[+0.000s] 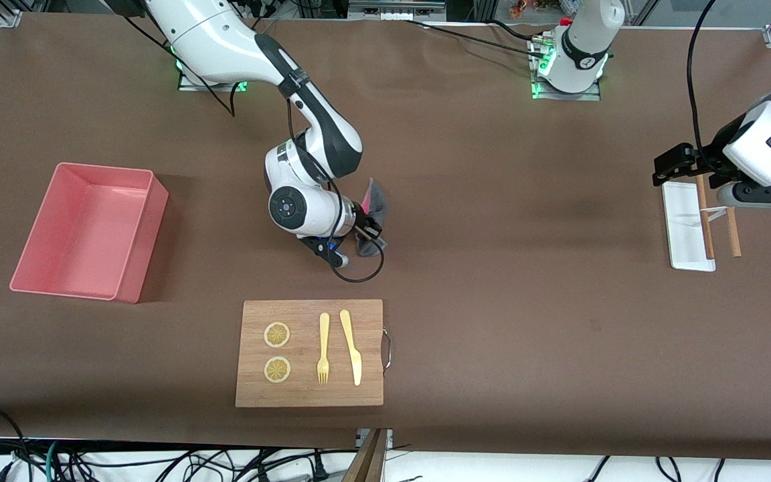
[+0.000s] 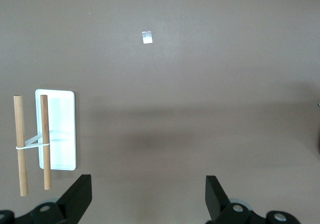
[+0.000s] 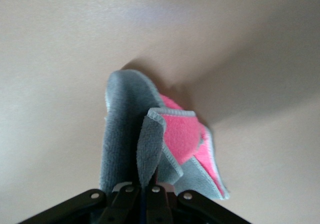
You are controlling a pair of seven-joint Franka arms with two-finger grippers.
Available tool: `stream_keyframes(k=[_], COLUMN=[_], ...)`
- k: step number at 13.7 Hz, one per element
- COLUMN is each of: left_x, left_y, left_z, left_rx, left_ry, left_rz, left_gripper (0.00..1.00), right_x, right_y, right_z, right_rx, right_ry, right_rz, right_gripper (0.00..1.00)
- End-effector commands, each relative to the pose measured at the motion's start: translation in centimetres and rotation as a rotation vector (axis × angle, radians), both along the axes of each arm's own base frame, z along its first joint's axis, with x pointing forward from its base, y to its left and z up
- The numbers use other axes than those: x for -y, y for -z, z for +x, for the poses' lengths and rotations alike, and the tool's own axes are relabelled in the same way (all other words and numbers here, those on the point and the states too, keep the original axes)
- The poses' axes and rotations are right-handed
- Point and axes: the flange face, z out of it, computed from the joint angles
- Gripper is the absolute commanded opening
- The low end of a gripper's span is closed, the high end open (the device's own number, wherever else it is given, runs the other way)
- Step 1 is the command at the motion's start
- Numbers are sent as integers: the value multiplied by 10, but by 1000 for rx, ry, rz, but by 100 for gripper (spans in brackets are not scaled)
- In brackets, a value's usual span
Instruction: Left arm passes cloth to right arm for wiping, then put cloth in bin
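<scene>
"Two claws to account for. How do they stand?"

"I see the right gripper in the middle of the frame, jaws pressed together on a bunched corner of the cloth. The grey folds with their pink face hang out past the fingertips over bare table. The left gripper hangs with its jaws spread wide and nothing between them, over the white tray and the wooden sticks at its own end of the table. That arm waits."

"So the grasp looks done. What's the step?"

"Wiping, I judge — then the drop into the bin, which sits toward the right arm's end of the table, mid-height in the frame."

"How do I do it well?"

"I'd lower the wrist until the loose folds lie flat on the table rather than dragging on one edge, and stroke with a firm grip so the rag can't slip out. I'd stay on the open patch in the upper middle of the frame, clear of the wooden board at lower centre. For the bin, I'd carry the cloth in over the rim — well inside — before spreading the jaws."
</scene>
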Motion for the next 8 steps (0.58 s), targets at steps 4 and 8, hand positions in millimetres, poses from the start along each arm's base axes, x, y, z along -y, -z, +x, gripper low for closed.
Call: stream_keyframes(k=[4,8], left_x=[-2,-2], left_y=[-6,-6], left_z=[6,6], left_rx=[6,6], left_ry=[8,10], left_rz=[6,6], left_gripper=[100,100], right_x=[37,97], right_y=[20,24], right_z=[5,20], right_rx=[-42,-120], right_ry=[-143,-278], right_rz=[-45,-95], right_gripper=[0,0])
